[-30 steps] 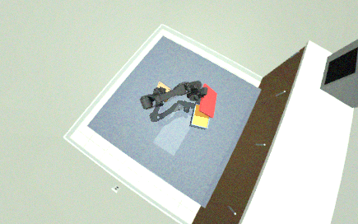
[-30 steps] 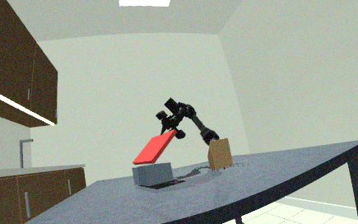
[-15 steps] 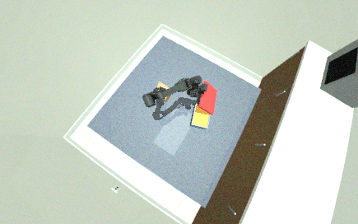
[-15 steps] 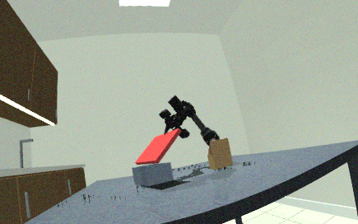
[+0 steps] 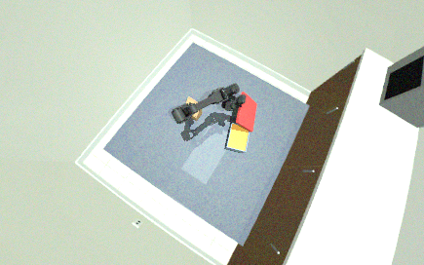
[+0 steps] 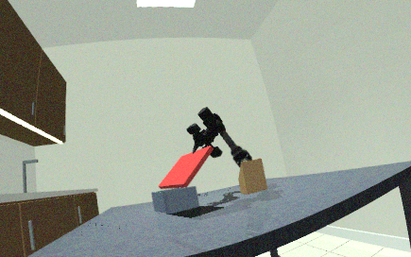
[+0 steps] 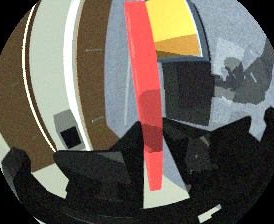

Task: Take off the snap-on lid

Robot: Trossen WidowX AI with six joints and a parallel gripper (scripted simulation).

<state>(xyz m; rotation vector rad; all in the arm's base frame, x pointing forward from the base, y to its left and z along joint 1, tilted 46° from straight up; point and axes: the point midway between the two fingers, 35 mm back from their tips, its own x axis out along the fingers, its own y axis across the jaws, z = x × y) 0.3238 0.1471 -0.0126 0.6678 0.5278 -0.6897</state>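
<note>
The red lid (image 5: pixel 248 114) (image 6: pixel 185 169) (image 7: pixel 140 60) is off the box's rim and steeply tilted, its high end at the gripper. Its low edge is just above the box in the exterior view; whether they touch is unclear. My gripper (image 6: pixel 208 147) (image 7: pixel 150 123) is shut on the lid's raised end, with one finger on each side. The storage box (image 5: pixel 238 140) (image 6: pixel 177 200) (image 7: pixel 187 92) stands upright on the table, blue-grey outside and yellow inside. Its open top shows partly in the top view, where the lid covers the rest.
A tan block (image 5: pixel 190 100) (image 6: pixel 252 177) stands on the table (image 5: pixel 172 166) (image 6: pixel 261 213) near the arm's base, partly behind the arm from above. Brown cabinets (image 5: pixel 289 195) line the side beyond the box. Arm and lid shadows fall across the table beside the box.
</note>
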